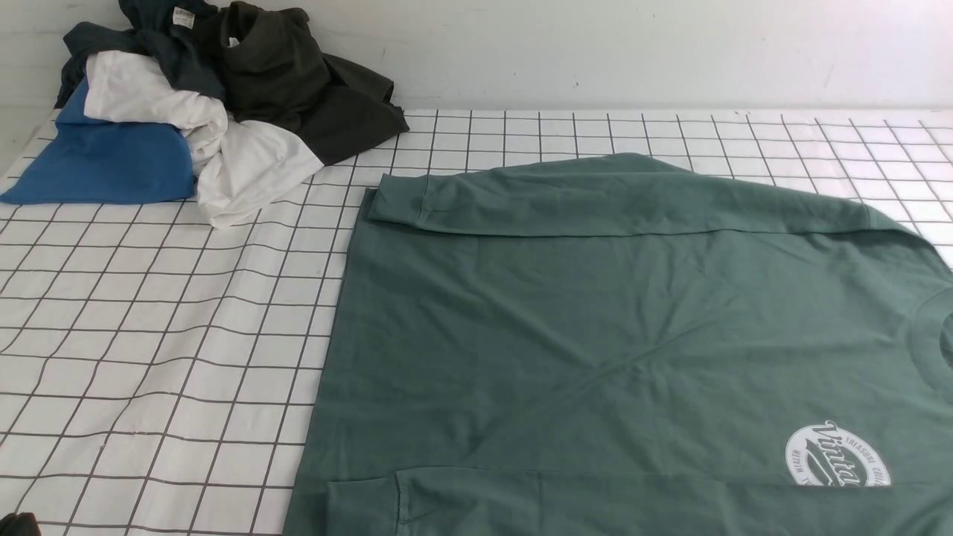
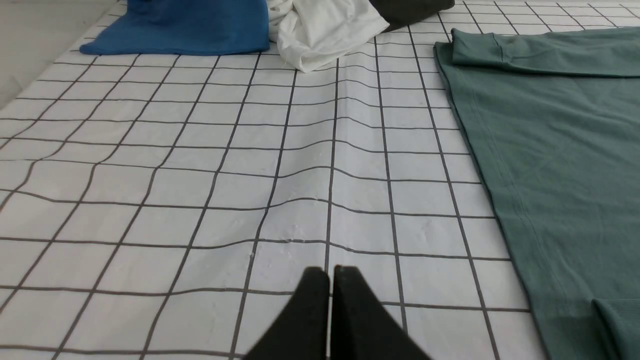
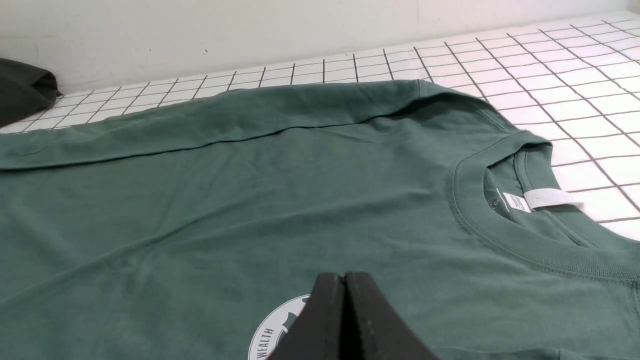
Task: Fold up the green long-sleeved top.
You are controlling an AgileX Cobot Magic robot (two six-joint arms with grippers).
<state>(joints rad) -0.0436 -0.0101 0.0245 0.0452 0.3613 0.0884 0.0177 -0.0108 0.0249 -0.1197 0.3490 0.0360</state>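
The green long-sleeved top (image 1: 595, 335) lies flat on the gridded table, collar toward the right, hem toward the left. Both sleeves are folded in over the body, one along the far edge (image 1: 595, 197) and one along the near edge (image 1: 595, 506). A white oval logo (image 1: 837, 458) shows on the chest. My left gripper (image 2: 330, 272) is shut and empty over bare grid, left of the top's hem (image 2: 500, 200). My right gripper (image 3: 345, 277) is shut and empty above the chest, by the logo (image 3: 280, 325). The collar (image 3: 510, 220) with its white label lies beyond it.
A heap of other garments sits at the far left corner: a bright blue one (image 1: 104, 160), a white one (image 1: 223, 160) and a dark olive-black one (image 1: 298, 82). The white gridded cloth (image 1: 149, 335) covers the table. A wall runs along the back.
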